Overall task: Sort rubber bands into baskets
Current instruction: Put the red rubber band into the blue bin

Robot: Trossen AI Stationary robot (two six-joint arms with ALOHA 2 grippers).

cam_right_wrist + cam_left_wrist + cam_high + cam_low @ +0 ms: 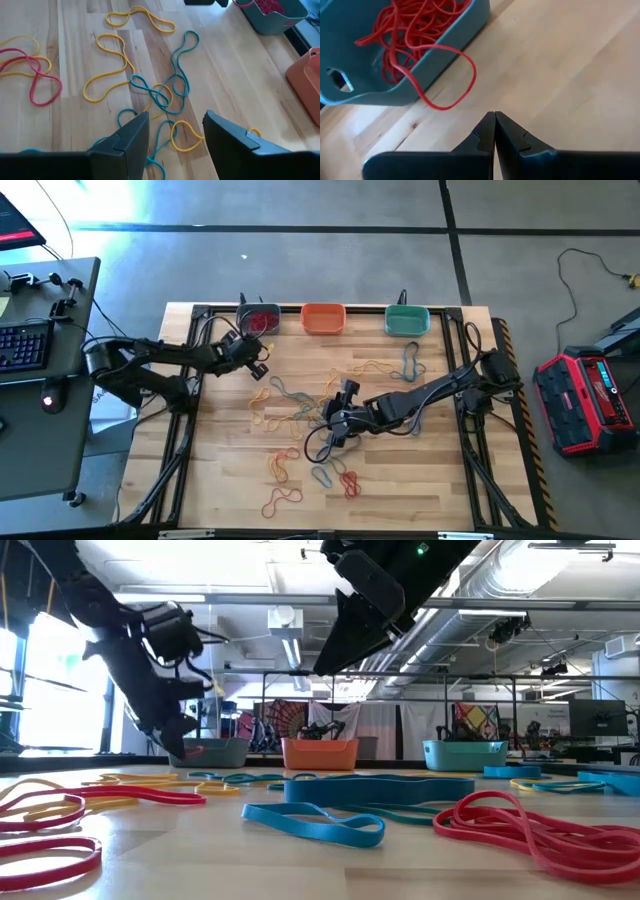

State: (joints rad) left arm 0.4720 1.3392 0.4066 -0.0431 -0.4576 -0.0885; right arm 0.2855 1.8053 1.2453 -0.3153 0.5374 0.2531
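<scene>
Three baskets line the far edge of the tabletop (420,480): the grey-blue basket (259,318) at left, the orange basket (323,318) in the middle, the teal basket (407,320) at right. The left claw (262,352) hangs just near of the grey-blue basket, its fingers pressed together and holding nothing. The left wrist view shows that a red rubber band (451,75) droops over that basket's rim onto the wood, its other end among the red bands (415,30) piled inside. The right claw (337,412) hovers over the middle of the tabletop with its fingers apart, above a tangle of yellow and teal rubber bands (160,95); the low view shows it raised clear of the surface. More loose bands lie scattered toward the near edge and near the teal basket. No writing is readable. Bare wood lies along the near right side.
</scene>
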